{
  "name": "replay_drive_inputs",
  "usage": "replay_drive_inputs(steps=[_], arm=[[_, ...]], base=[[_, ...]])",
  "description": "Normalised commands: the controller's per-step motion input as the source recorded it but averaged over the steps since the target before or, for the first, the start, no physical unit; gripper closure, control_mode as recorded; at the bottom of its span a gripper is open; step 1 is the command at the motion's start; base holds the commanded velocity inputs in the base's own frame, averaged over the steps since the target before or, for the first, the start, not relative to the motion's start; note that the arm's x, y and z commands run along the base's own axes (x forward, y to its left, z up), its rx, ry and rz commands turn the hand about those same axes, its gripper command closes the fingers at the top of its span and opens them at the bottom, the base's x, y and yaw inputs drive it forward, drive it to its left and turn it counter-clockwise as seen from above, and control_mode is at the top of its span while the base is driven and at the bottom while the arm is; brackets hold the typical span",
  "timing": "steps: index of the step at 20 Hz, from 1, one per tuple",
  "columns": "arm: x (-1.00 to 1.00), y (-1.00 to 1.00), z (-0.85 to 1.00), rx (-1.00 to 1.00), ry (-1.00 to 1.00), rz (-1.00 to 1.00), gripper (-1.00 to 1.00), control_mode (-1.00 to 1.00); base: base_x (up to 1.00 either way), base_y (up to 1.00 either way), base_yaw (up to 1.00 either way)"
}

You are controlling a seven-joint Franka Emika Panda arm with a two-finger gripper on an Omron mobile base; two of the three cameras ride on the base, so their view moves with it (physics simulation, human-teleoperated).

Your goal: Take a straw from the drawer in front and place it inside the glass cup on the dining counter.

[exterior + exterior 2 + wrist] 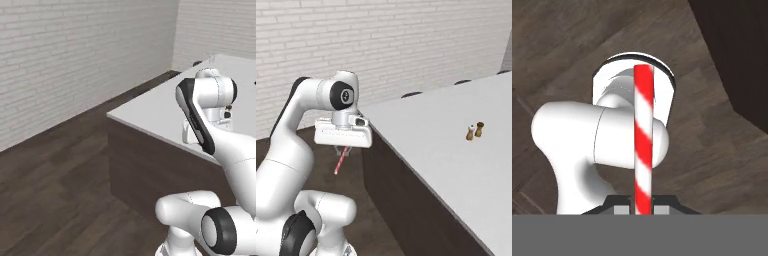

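- The hand [342, 148] is closed tight on the straw [341, 160].
- The straw hangs below the hand, slanting down over the floor [321, 165], just off the surface's [456, 160] near-left edge.

Two base cameras look forward and down from behind the white arm, one at its left and one at its right, both taking in the near corner of the table [150, 107] and the brick wall [75, 55]. The hand camera points down, close along the straw [643, 140], toward the wood floor [557, 45].
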Motion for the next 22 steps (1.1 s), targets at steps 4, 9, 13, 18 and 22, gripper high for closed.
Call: replay_drive_inputs(steps=[4, 9, 13, 18, 22], arm=[[0.00, 0.00, 0.00, 0.00, 0.00, 0.00, 1.00, 1.00], [0.00, 0.00, 0.00, 0.00, 0.00, 0.00, 1.00, 1.00], [0.00, 0.00, 0.00, 0.00, 0.00, 0.00, 1.00, 1.00], [0.00, 0.00, 0.00, 0.00, 0.00, 0.00, 1.00, 1.00], [0.00, 0.00, 0.00, 0.00, 0.00, 0.00, 1.00, 1.00]], base=[[0.77, 1.00, -0.30], [0.78, 1.00, -0.33], [0.78, 1.00, -0.34], [0.82, 1.00, -0.33], [0.86, 1.00, -0.34]])
